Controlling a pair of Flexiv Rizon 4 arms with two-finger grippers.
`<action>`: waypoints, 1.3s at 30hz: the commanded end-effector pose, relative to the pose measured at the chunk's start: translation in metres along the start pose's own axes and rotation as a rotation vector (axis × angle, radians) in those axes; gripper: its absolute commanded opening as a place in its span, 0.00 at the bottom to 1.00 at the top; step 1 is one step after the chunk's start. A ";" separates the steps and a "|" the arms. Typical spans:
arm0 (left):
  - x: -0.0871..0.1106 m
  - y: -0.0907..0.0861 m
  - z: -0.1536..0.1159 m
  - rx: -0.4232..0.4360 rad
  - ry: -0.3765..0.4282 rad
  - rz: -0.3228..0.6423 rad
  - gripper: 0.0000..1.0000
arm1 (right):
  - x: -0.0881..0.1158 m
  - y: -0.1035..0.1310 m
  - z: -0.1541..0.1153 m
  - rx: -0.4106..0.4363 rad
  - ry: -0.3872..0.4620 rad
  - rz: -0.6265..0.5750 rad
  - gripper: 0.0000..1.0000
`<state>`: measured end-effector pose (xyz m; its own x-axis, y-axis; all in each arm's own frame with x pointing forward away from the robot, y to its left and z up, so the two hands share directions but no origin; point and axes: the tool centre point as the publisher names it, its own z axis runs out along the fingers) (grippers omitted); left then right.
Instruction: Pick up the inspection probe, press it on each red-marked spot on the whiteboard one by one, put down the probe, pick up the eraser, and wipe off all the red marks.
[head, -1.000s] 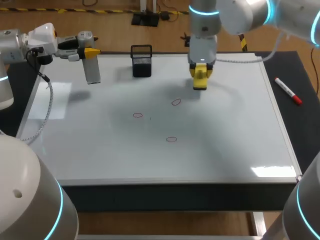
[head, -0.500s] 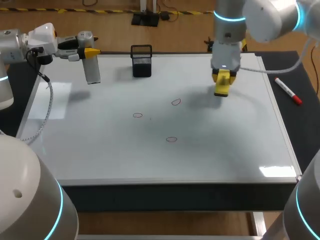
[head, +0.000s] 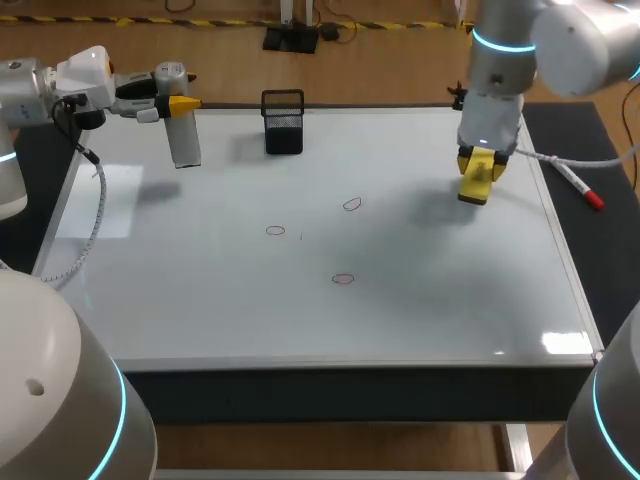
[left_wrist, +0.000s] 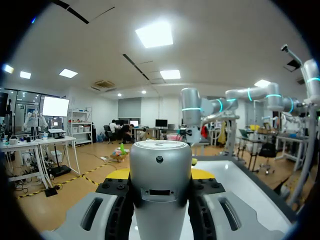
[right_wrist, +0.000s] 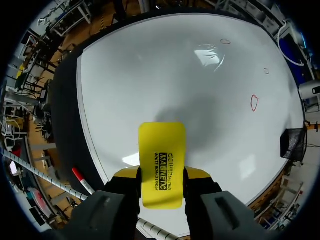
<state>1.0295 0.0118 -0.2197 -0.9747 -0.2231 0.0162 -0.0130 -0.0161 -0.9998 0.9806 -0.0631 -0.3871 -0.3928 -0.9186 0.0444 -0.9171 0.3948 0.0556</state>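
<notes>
Whiteboard (head: 200, 300), white and glossy, bearing three red oval marks (head: 343, 278) near its middle. Right gripper (right_wrist: 161, 172), jaws clamped on flat yellow eraser (right_wrist: 161, 150), above the board's right part, apart from the marks. Left gripper (left_wrist: 161, 173), jaws clamped on grey cylindrical probe (left_wrist: 160, 200), over the far left corner.

A whiteboard (head: 200, 300) is laid flat on a dark-topped table (head: 612, 260), a strip of which is seen along the board's right edge. Three small red marks (head: 351, 204) are drawn near the board's middle, set apart from one another. A black mesh holder (head: 283, 125) is stood on the board near its far edge. A red-capped marker (head: 578, 186) is laid on the dark strip, just beside the board.
</notes>
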 end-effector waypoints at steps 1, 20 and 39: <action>0.001 -0.001 0.000 -0.001 -0.003 0.001 0.00 | 0.000 0.000 -0.001 0.002 0.003 -0.002 0.00; 0.001 -0.001 0.000 -0.001 -0.003 0.001 0.00 | 0.000 0.000 -0.001 0.002 0.003 -0.002 0.00; 0.074 0.014 0.084 0.042 0.271 0.011 0.00 | 0.000 0.000 -0.001 0.002 0.003 -0.002 0.00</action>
<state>0.9714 -0.0769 -0.2277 -0.9998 0.0178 -0.0029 0.0020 -0.0509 -0.9987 0.9804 -0.0627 -0.3870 -0.3925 -0.9187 0.0451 -0.9172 0.3945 0.0550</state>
